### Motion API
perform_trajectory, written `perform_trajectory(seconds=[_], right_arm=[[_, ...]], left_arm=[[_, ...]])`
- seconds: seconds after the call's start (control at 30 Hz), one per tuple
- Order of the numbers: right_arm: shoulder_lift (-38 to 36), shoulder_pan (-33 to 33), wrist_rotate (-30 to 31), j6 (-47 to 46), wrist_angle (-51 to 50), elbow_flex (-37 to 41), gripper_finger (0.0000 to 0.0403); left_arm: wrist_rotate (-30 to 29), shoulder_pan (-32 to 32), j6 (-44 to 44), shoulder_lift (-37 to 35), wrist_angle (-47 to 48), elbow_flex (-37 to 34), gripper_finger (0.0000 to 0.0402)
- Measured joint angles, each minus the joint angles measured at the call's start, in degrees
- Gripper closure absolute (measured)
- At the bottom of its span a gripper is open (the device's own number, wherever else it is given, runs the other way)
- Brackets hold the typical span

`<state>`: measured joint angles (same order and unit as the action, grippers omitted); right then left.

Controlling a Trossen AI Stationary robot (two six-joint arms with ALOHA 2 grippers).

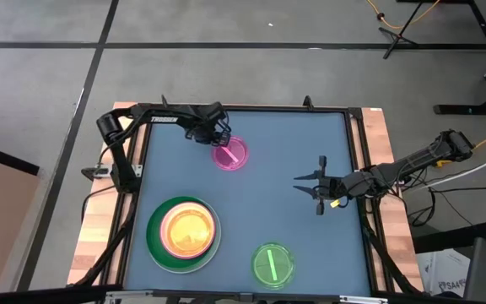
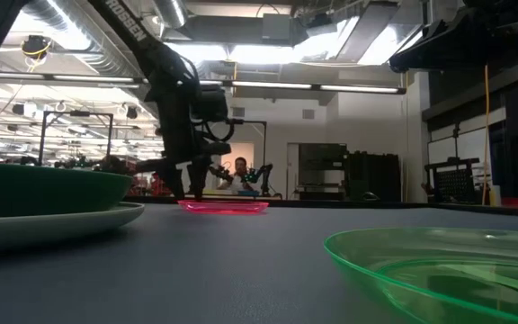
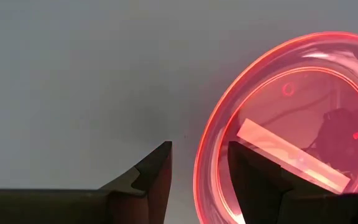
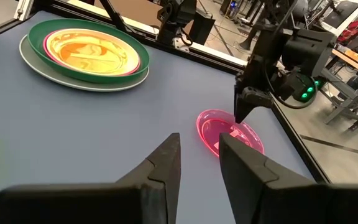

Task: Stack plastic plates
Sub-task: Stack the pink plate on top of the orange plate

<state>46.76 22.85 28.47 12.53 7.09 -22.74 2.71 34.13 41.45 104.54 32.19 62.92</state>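
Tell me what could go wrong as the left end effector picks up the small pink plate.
The left end effector straddles only the thin rim of the small pink plate, so the plate may slip or tilt when lifted. Fingers near the table might scrape it.

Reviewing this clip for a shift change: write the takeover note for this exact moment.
Left gripper: open, its fingers straddling the rim of the small pink plate at the table's far side, not yet closed.
Right gripper: open, empty, hovering over the table's right side.
Done: stack at near left, pale plate underneath, then dark green, with magenta and orange-yellow plates inside.
Left: the pink plate and the small green plate at near right lie apart from the stack.
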Motion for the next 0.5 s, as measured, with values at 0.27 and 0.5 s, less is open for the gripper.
perform_trajectory(seconds=[0.27,0.5], right_arm=[[0.0,0.0,0.0,0.0,-0.13,0.0,0.0299],[0.0,0.0,0.0,0.0,-0.16,0.0,0.0299]], left_arm=[[1.86,-0.19,0.0,0.06,-0.21,0.0,0.0253],[1.3,-0.94,-0.02,0.06,-0.22,-0.02,0.0253]])
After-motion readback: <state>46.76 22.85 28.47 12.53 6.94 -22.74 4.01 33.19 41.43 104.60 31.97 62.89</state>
